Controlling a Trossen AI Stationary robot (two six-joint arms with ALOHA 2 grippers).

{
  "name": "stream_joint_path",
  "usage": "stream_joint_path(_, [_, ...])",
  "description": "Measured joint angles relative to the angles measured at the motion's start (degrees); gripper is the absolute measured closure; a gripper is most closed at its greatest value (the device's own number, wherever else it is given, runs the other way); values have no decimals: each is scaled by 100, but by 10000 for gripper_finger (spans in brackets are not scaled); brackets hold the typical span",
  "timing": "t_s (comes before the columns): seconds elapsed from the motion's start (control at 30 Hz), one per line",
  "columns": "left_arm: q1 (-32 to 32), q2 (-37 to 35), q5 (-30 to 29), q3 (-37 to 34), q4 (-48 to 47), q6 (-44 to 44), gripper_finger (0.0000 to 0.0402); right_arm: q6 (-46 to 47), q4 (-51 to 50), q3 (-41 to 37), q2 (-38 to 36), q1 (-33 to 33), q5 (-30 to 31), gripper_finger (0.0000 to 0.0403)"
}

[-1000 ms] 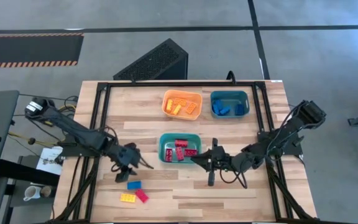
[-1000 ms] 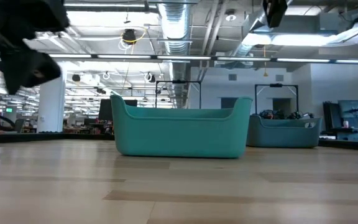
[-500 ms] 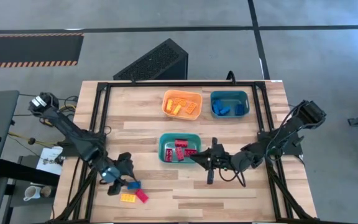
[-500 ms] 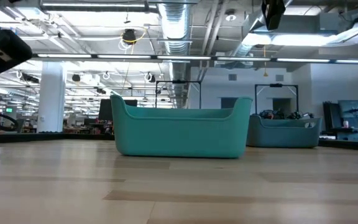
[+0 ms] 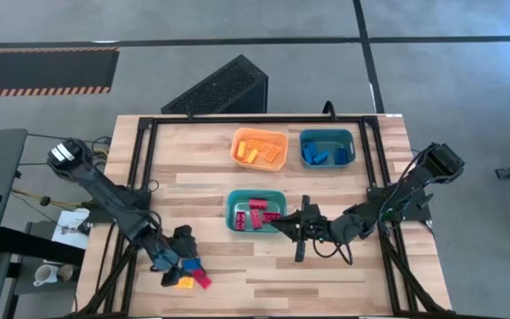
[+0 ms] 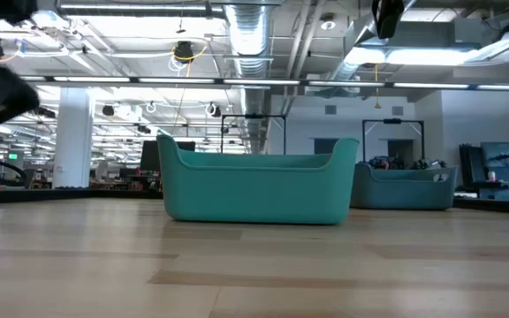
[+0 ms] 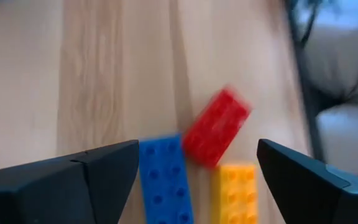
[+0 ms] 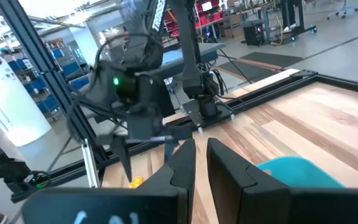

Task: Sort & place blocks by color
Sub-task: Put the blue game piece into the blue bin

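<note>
Wooden desk (image 5: 343,186) with a black frame sits on a grey floor. At its 12 o'clock side are an orange bin (image 5: 259,148) with yellow blocks (image 5: 256,152) and a teal bin (image 5: 328,148) with blue blocks (image 5: 322,156). In the middle is another teal bin (image 5: 257,212) holding red blocks (image 5: 258,213).

My left jaws (image 5: 181,266) are down at about 7 o'clock on the desk, right over three loose blocks. They are spread wide and hold nothing. Between my two dark fingers (image 7: 73,183) I see a blue block (image 7: 165,180), a red block (image 7: 216,127) and a yellow block (image 7: 235,193) lying on the wood. The red one is tilted and touches the blue one. The yellow one is just beside the blue one.

My right jaws (image 5: 287,228) are at the middle bin's 3 o'clock side. They are pressed nearly together and empty.
</note>
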Motion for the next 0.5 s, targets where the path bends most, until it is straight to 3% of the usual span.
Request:
stream_joint_path(0.3, [0, 768, 485, -2, -488, -403, 90, -11, 9, 0, 0, -7, 7, 340])
stream_joint_path(0.5, [-11, 1010, 154, 28, -611, -469, 92, -15, 10, 0, 0, -7, 25, 340])
